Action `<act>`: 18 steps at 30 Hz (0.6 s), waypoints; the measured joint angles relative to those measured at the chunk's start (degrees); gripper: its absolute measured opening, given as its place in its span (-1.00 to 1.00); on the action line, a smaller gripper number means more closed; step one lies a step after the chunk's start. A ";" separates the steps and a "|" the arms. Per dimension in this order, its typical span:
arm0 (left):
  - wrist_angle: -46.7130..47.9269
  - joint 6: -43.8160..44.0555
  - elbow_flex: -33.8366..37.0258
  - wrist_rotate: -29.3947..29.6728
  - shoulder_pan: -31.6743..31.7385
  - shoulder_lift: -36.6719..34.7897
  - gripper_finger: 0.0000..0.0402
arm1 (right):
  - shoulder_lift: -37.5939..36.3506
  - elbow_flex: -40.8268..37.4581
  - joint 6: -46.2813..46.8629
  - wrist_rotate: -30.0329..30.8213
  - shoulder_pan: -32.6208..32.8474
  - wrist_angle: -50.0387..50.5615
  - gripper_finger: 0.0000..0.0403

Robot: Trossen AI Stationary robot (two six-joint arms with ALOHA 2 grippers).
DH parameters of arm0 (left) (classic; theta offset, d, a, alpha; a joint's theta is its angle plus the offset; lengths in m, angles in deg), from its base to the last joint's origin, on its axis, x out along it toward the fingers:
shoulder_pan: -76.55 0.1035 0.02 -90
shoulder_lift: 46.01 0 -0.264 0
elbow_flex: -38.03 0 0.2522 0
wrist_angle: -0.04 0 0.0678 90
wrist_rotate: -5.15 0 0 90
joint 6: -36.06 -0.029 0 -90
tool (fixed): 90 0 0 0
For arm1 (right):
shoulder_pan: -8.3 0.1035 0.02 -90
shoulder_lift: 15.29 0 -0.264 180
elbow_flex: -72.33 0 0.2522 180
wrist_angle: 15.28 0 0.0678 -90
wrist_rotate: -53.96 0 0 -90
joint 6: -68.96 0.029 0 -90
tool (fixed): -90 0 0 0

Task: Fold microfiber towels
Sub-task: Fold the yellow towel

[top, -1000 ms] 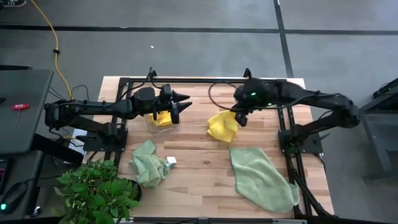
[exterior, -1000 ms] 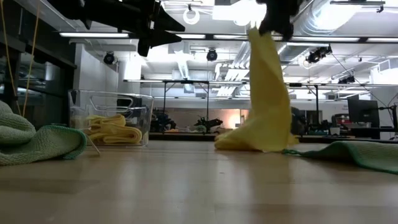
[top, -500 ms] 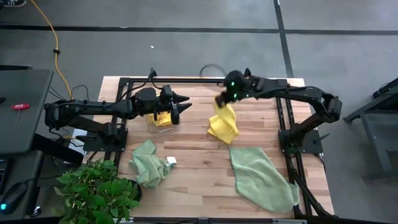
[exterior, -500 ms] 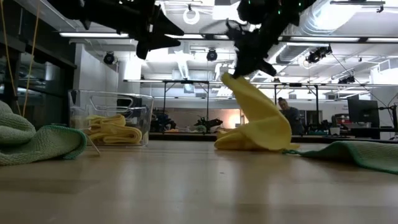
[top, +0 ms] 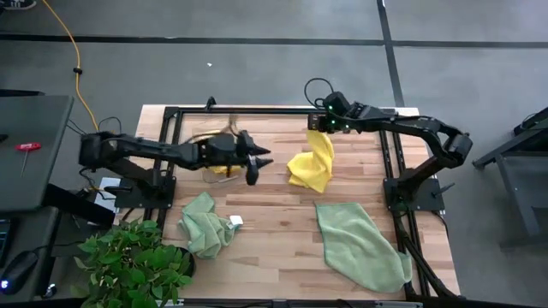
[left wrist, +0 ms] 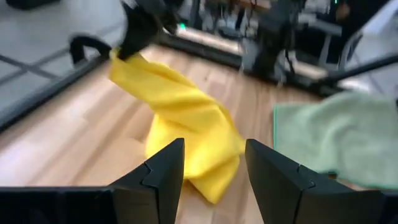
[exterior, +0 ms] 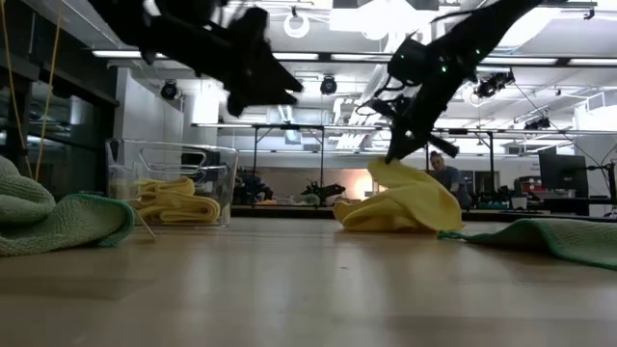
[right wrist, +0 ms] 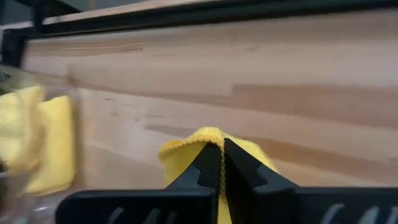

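A yellow towel [top: 312, 167] lies bunched at the table's far middle, with its far corner raised. It also shows in the low view [exterior: 400, 204] and the left wrist view [left wrist: 186, 124]. My right gripper [top: 318, 128] is shut on that corner, low over the far edge. My left gripper [top: 257, 161] is open and empty above the table, left of the yellow towel, pointing at it [left wrist: 214, 165]. A crumpled green towel [top: 205, 224] lies near left. A spread green towel [top: 360, 244] lies near right. My right gripper pinches the yellow towel's raised far corner [right wrist: 200, 140] between its two fingers, where a hemmed edge shows. The fingers slant down from the table's far right side [exterior: 390, 154]. The cloth slopes slackly from the fingers down to the bunched rest [exterior: 405, 212] on the table.
A clear bin [exterior: 174, 183] with folded yellow towels [right wrist: 37, 143] stands under my left arm at the far left. A leafy plant [top: 133, 265] stands at the near left corner. A black frame rail [top: 257, 109] runs along the far edge. Bare wood lies between the towels.
My right gripper has gone down and toward the far edge with the yellow towel's corner. The towel, which hung tall from the gripper, now lies mostly bunched on the table. My left gripper, still open, has reached toward the table's right, nearer the yellow towel.
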 joint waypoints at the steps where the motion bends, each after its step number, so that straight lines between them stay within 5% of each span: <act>1: 0.01 -0.41 -1.23 0.44 -0.76 2.26 -0.21 | 0.00 -1.17 1.19 -0.84 0.00 -1.60 -1.00; 18: 11.01 -27.72 -37.79 1.80 -7.78 41.43 -0.21 | 0.00 -3.13 4.17 -4.82 0.07 -4.03 -0.85</act>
